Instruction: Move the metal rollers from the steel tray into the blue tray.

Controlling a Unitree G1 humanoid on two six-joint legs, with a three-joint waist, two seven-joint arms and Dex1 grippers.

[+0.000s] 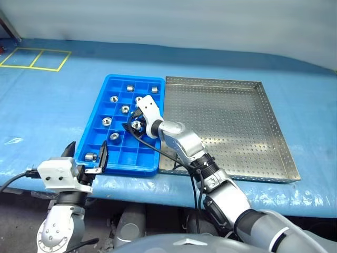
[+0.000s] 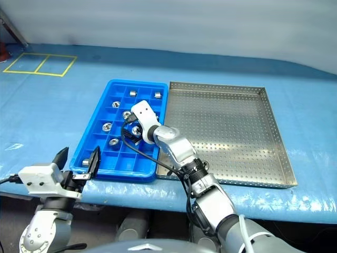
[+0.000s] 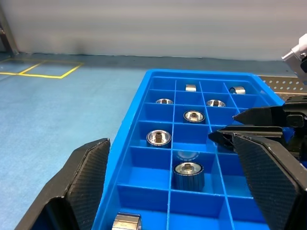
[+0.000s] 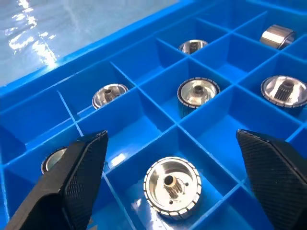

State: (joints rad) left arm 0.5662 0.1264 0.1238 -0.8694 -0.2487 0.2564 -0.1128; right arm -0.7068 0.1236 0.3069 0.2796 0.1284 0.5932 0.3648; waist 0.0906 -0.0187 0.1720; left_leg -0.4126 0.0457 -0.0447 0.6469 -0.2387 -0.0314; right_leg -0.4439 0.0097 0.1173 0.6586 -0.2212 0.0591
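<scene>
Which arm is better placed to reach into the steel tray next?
Right. The right gripper hangs over the blue tray beside the steel tray, its arm crossing that tray's corner; the left gripper sits at the blue tray's outer corner.

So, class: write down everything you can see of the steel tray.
The large rectangular silver steel tray looks like shiny metal, with a perforated, dotted floor and a low raised rim. It lies flat on the blue-covered table, its long side against the blue compartmented plastic tray. No rollers remain inside.
</scene>
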